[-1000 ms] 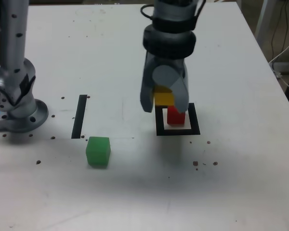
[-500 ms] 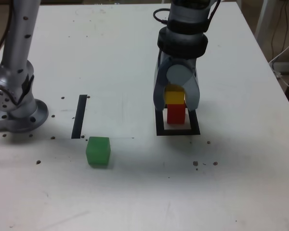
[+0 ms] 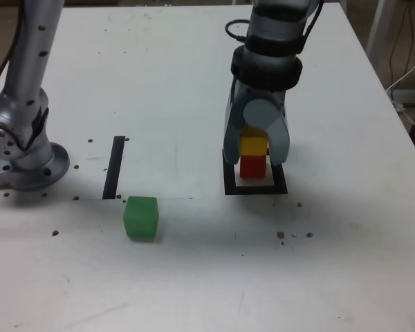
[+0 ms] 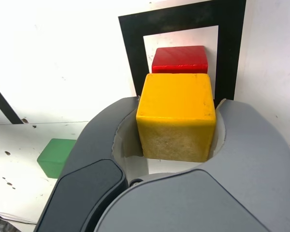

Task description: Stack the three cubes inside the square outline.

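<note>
My gripper (image 3: 254, 149) is shut on the yellow cube (image 3: 253, 144), one finger on each side of it. The yellow cube sits directly over the red cube (image 3: 252, 167); in the exterior view its underside meets the red top. The red cube stands in the white centre of the square outline (image 3: 256, 189). In the wrist view the yellow cube (image 4: 176, 113) fills the space between the grey fingers (image 4: 104, 145), with the red cube (image 4: 180, 59) and the square outline (image 4: 130, 43) beyond it. The green cube (image 3: 140, 218) lies alone on the table towards the exterior view's left, also seen as the green cube (image 4: 58, 155).
The arm's grey base (image 3: 28, 162) stands at the exterior view's left edge. A single black stripe (image 3: 114, 167) lies between it and the square. Small dark specks dot the white table (image 3: 194, 277). Cables (image 3: 409, 79) hang past the table's right edge.
The gripper has carried the yellow cube towards the exterior view's right and slightly down, from beside the red cube to squarely over it. The green cube has not moved.
</note>
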{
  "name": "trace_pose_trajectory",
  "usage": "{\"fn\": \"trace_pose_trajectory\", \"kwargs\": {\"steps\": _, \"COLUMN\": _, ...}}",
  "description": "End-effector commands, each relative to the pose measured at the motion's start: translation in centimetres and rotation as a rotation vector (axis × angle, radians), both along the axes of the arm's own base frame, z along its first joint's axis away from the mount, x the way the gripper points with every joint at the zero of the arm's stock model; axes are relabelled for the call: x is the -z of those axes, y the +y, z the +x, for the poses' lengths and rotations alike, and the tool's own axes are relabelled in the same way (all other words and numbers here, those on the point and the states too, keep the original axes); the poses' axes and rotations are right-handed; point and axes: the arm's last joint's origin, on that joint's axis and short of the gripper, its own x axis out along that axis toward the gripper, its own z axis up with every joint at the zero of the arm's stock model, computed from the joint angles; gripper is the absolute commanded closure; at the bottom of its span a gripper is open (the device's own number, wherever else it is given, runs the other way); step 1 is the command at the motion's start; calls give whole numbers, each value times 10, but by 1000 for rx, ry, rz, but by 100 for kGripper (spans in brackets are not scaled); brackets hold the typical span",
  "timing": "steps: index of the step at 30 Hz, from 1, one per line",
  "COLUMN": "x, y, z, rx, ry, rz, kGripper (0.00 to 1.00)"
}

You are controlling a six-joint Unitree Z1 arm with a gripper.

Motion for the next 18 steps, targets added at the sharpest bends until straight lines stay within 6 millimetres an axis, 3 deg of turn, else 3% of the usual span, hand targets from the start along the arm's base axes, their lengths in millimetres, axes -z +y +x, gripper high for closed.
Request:
{"fn": "trace_pose_trajectory", "kwargs": {"steps": 1, "x": 2, "y": 1, "z": 1, "rx": 0, "ry": 1, "rz": -3, "kGripper": 81}}
{"fn": "trace_pose_trajectory", "kwargs": {"steps": 7, "x": 4, "y": 2, "z": 1, "rx": 3, "ry": 1, "rz": -6, "kGripper": 80}}
{"fn": "trace_pose_trajectory", "kwargs": {"steps": 9, "x": 4, "y": 2, "z": 1, "rx": 3, "ry": 3, "rz": -6, "kGripper": 74}}
{"fn": "trace_pose_trajectory", "kwargs": {"steps": 12, "x": 6, "y": 3, "z": 0, "rx": 6, "ry": 8, "rz": -10, "kGripper": 56}}
{"fn": "trace_pose_trajectory", "kwargs": {"steps": 15, "x": 8, "y": 3, "z": -1, "rx": 12, "ry": 11, "rz": -19, "kGripper": 32}}
{"fn": "trace_pose_trajectory", "kwargs": {"steps": 18, "x": 9, "y": 4, "z": -1, "rx": 17, "ry": 9, "rz": -25, "kGripper": 17}}
